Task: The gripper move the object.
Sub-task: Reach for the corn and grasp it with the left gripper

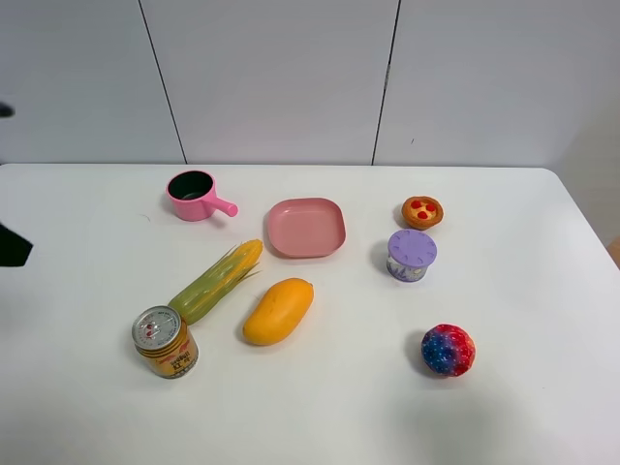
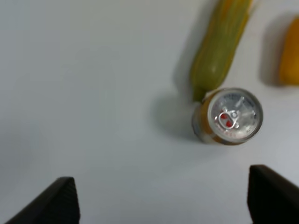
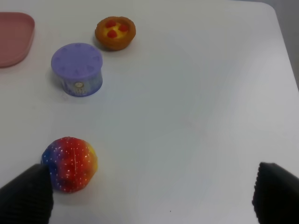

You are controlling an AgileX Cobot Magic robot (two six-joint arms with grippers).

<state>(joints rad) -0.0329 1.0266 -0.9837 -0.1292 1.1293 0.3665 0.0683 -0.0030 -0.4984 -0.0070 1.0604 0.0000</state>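
Observation:
The corn cob (image 1: 218,281) lies slantwise on the white table, its yellow kernel end toward the pink plate and its green husk end touching a can. In the left wrist view the corn's husk (image 2: 218,51) shows beyond the can. My left gripper (image 2: 163,200) is open and empty, hovering above bare table short of the can and the corn. Only a dark bit of the left arm (image 1: 12,247) shows at the exterior view's left edge. My right gripper (image 3: 152,196) is open and empty, far from the corn, and is out of the exterior view.
A yellow drink can (image 1: 165,341) stands upright at the corn's husk end. An orange-yellow mango (image 1: 278,310) lies right of the corn. A pink pot (image 1: 199,196), pink plate (image 1: 306,228), tart (image 1: 422,211), purple container (image 1: 412,255) and speckled ball (image 1: 449,350) stand around.

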